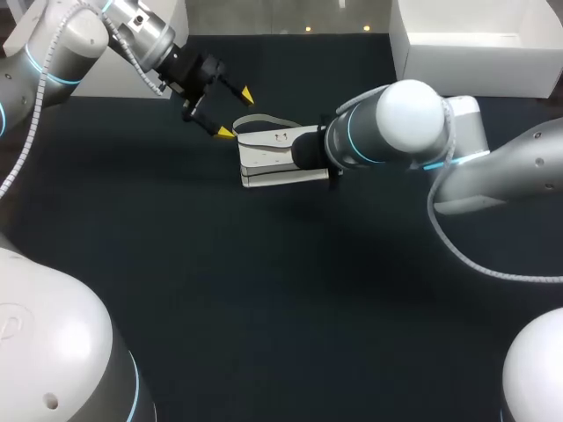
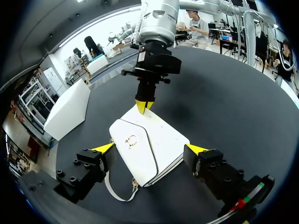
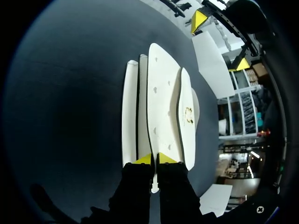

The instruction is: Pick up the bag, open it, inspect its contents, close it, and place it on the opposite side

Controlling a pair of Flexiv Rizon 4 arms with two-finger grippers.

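Observation:
A white handbag (image 1: 274,160) lies flat on the dark table, its flap with a gold clasp (image 2: 131,140) facing up and its strap (image 1: 257,121) looping toward my left arm. My right gripper (image 3: 153,159) is shut on the bag's thin edge, a white panel pinched between its yellow tips. The left wrist view shows the same right gripper (image 2: 144,106) at the bag's far edge. In the head view my right wrist (image 1: 352,141) hides those fingers. My left gripper (image 1: 236,112) hovers wide open at the strap end, and the bag (image 2: 154,149) lies below, between its spread fingers.
A white open box (image 1: 475,44) stands at the back right of the table. Another white box (image 2: 70,109) stands beyond the bag near the table's edge in the left wrist view. Bare dark tabletop (image 1: 290,290) stretches in front of the bag.

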